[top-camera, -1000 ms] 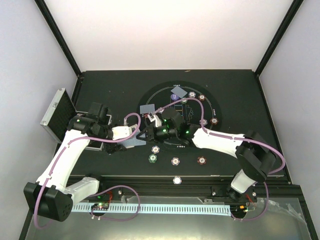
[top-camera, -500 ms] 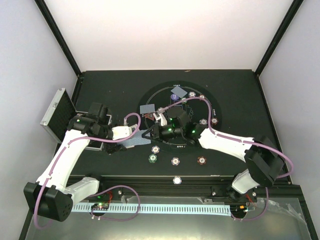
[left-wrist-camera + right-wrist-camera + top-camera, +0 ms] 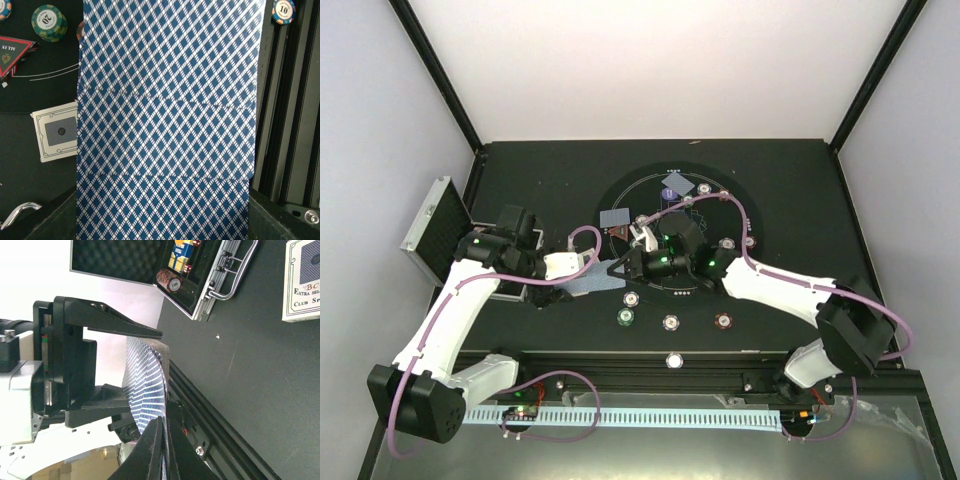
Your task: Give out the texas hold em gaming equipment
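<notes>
**Top view.** Item: deck (image 3: 598, 285) of playing cards, held off the table (image 3: 800, 200) just left of the printed circle, between my two arms.
- My left gripper (image 3: 578, 277) is clenched on it, and my right gripper (image 3: 620, 268) meets its opposite edge.
- Loose chips (image 3: 625, 317) lie in a row nearer the arm bases.
- A face-down card (image 3: 615, 217) sits at the circle's upper left.
- The silver case (image 3: 430, 225) stands open at the table's left edge.

**Left wrist view.** The deck fills the frame, fanned in stepped layers with blue diamond backs.
- Handling, in my judgement: light, thin, slick and easily bent, with cards that slide on each other. I would take one lightly, by its free edge only.
- On the table beside it are a green chip (image 3: 49, 22), a red triangle marker (image 3: 12, 52) and a card box (image 3: 57, 131).
- Dark fingertips show at the deck's lower sides.

**Right wrist view.** Only this view makes the grip plain.
- The left jaws sit above and below the deck.
- My right fingertips (image 3: 145, 455) are pinched shut on its near edge. I cannot tell whether they hold one card or several.
- Also here: the case interior with a chip stack (image 3: 169, 280), and a card box (image 3: 302, 280) on the table.
</notes>
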